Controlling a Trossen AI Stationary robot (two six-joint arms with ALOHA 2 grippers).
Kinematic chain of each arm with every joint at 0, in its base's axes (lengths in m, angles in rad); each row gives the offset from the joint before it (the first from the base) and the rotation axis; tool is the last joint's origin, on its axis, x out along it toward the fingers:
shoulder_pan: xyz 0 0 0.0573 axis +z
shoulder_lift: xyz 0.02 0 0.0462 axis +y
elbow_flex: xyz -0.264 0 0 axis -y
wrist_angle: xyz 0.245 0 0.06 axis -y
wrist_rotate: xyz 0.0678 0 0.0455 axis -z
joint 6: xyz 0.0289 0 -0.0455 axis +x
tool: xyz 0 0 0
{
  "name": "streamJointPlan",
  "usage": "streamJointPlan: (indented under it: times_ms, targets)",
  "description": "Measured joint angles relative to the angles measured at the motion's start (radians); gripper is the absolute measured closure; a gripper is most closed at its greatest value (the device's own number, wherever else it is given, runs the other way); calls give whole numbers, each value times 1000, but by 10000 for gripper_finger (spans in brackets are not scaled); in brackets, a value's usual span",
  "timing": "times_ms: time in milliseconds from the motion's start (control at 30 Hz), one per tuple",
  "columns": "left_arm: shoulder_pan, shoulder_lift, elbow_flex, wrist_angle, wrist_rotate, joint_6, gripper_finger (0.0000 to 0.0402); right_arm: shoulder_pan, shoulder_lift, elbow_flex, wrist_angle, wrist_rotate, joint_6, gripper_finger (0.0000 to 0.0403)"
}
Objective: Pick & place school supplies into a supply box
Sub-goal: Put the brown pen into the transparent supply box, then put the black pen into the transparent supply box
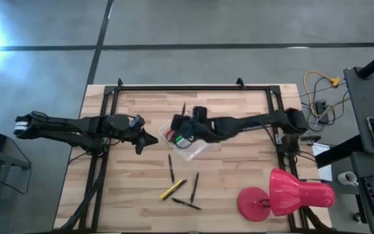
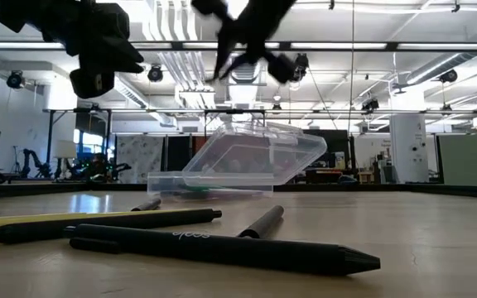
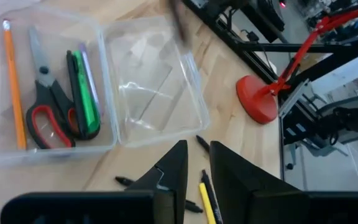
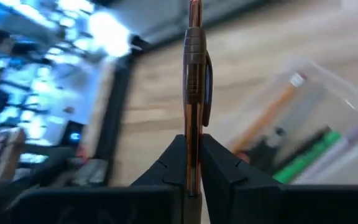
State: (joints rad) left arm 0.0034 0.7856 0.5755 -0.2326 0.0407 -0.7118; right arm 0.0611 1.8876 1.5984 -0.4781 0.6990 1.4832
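Low view: nearest the lens, dark pens [image 2: 222, 246] lie flat on the worktop [image 2: 437, 240]; a yellow marker [image 2: 7, 222] at the left edge is cut off. Behind them sits the supply box [image 2: 214, 180] with its clear lid [image 2: 255, 155] tilted up; contents are hard to read from here. Both arms enter from above, mostly cropped.

Right wrist view: right gripper [image 4: 193, 168] has its fingers [image 4: 219, 171] closed tight on a brown pen [image 4: 194, 81], held upright. Beyond it the box is blurred.

Left wrist view: left gripper [image 3: 196, 168] fingers [image 3: 174, 169] stand a narrow gap apart, holding nothing. Past them the box holds an orange pencil [image 3: 14, 87], red-handled scissors [image 3: 45, 106] and a green pen [image 3: 87, 93], with a darker pen beside it, partly hidden. Lid lies open beside the tray.

High view: right gripper [image 1: 186, 123] is over the box [image 1: 197, 149] mid-worktop, hiding most of it; left gripper [image 1: 149, 140] hangs just left of the box. Loose pens [image 1: 171, 168] and the marker [image 1: 173, 189] lie nearer the front edge. A red lamp [image 1: 284, 195] sits front right.
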Motion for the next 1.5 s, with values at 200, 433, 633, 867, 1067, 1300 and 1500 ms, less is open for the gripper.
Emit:
streamJointPlan:
  times_ms: [200, 433, 633, 867, 1067, 1300, 1500]
  targets:
    - [-48, -62, 0, -57, -77, -11, 350, -68, 143, 0, -77, -183, 335, 342]
    - [-56, -108, 0, -96, -107, -11, 350, -103, 261, 36, -48, -449, 488, 301]
    - [-74, -111, -10, -109, -99, -6, 350, -69, 194, 65, -60, -341, 211, 279]
    - [-115, -63, -66, -100, -93, -65, 350, -25, 65, 175, -60, -276, -775, 274]
    - [-202, 22, -127, 9, -93, -171, 350, 44, -37, 199, -106, -353, -1227, 285]
    - [-409, 244, -148, 331, -100, 199, 350, 117, -75, 195, -381, -308, -1101, 303]
    - [-471, 506, 37, 158, -114, 647, 350, 201, -75, 191, -554, -311, -1067, 315]
